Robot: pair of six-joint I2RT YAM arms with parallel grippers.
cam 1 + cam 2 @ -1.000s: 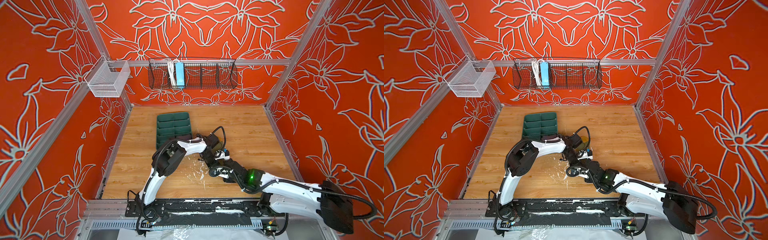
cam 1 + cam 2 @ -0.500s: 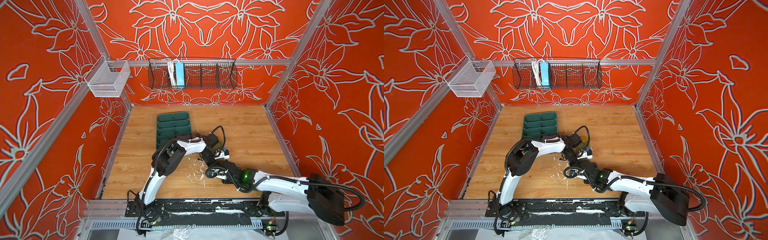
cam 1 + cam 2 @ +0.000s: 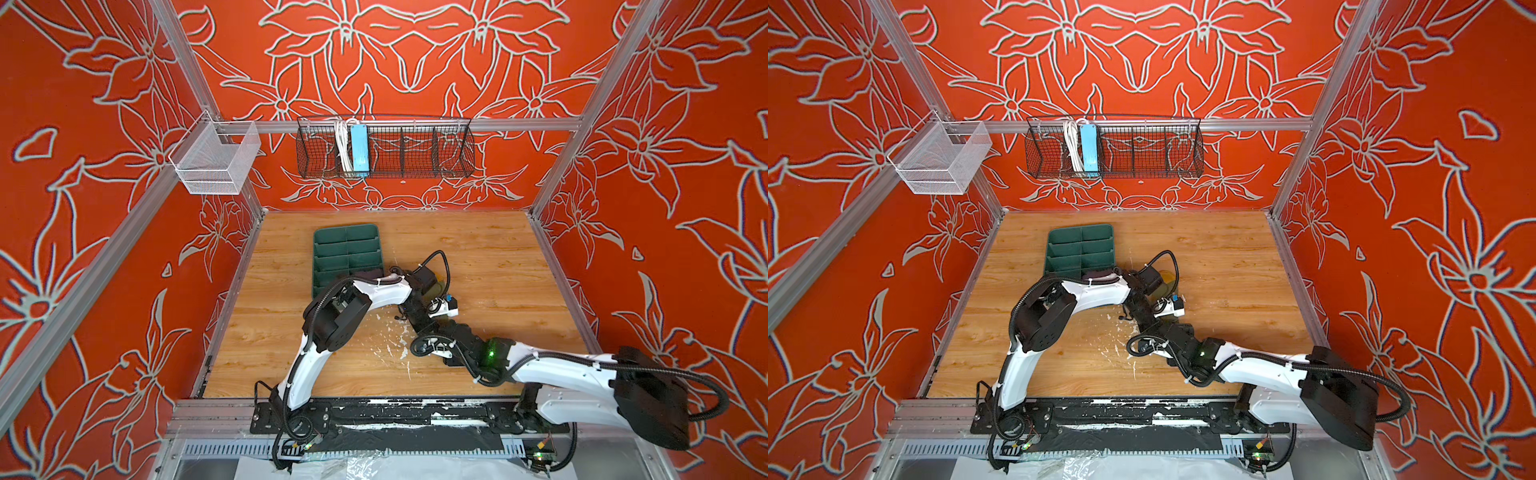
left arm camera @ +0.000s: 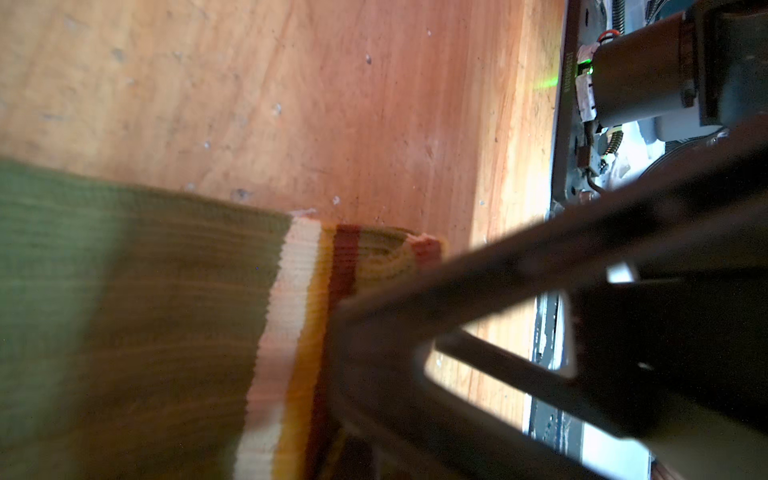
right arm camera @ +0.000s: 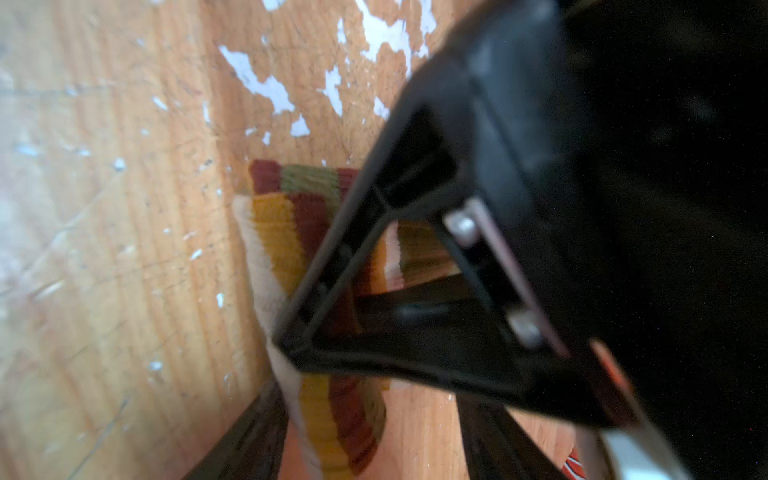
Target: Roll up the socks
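Right arm has slid in slightly; left arm unmoved. Right gripper (image 5: 286,374) jaws apart, straddling folded cuff of olive green striped-cuff fabric sock (image 4: 124,311), flat on wooden worktop (image 4: 291,83). Left gripper (image 4: 345,324) jaws closed on cuff. Roll barely started.

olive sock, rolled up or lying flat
Mostly flat: the olive sock lies spread on the wooden table in the left wrist view; only its striped cuff end is folded over.

Tray (image 3: 345,253) on bench (image 3: 498,257), ctr-left of frame. Sock (image 4: 145,311) flat on bench, right of tray's lower corner. Wire basket (image 3: 386,147) on back wall, top ctr; mesh bin (image 3: 216,160) upper left.
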